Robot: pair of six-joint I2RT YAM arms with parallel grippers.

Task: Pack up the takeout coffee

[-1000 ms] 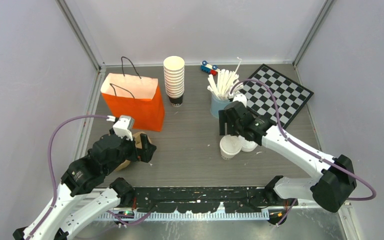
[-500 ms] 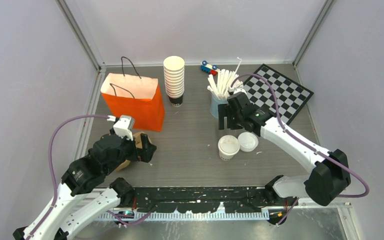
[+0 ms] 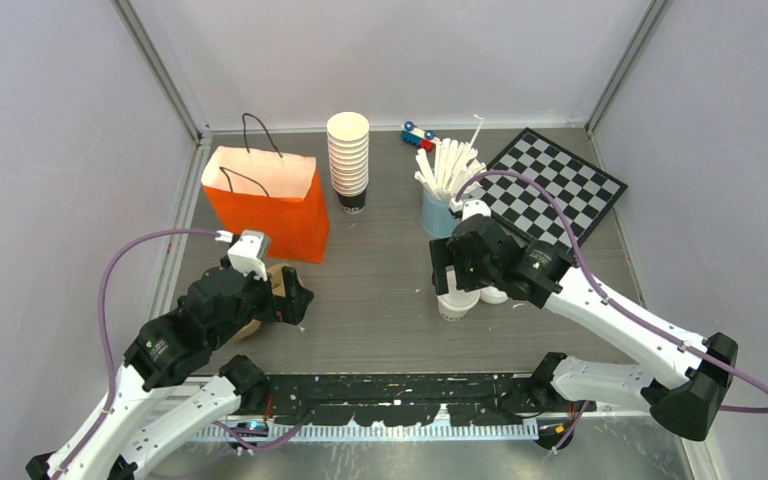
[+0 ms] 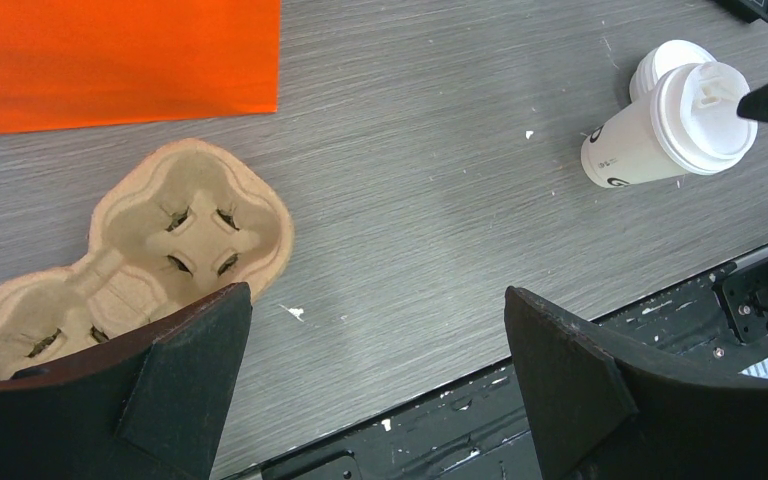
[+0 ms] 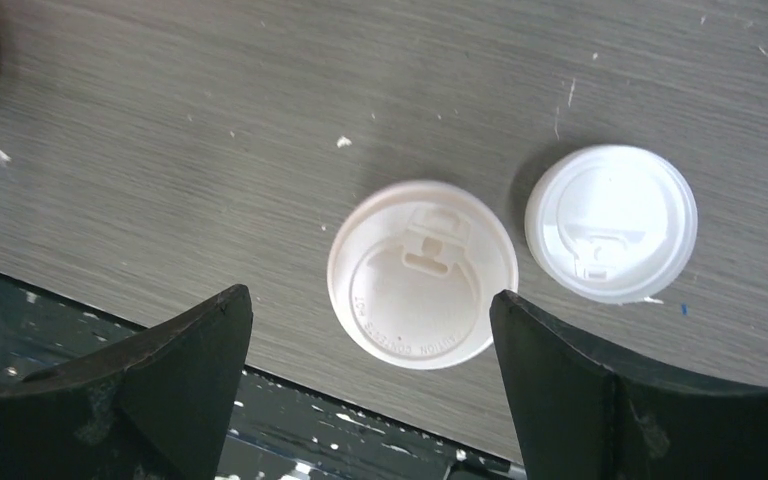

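Hovering over round-lidded, seemingly paper cup (image 5: 420, 275) — right pincer (image 5: 368, 295)

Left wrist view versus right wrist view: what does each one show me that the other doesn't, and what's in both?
Left wrist only: the orange paper bag, the wells of the brown moulded-pulp cup carrier, and the side wall of one white lidded paper cup. Right wrist only: both round white plastic lids from straight above, one between its open fingers. Both: the two cups side by side on the grey wood-grain table.
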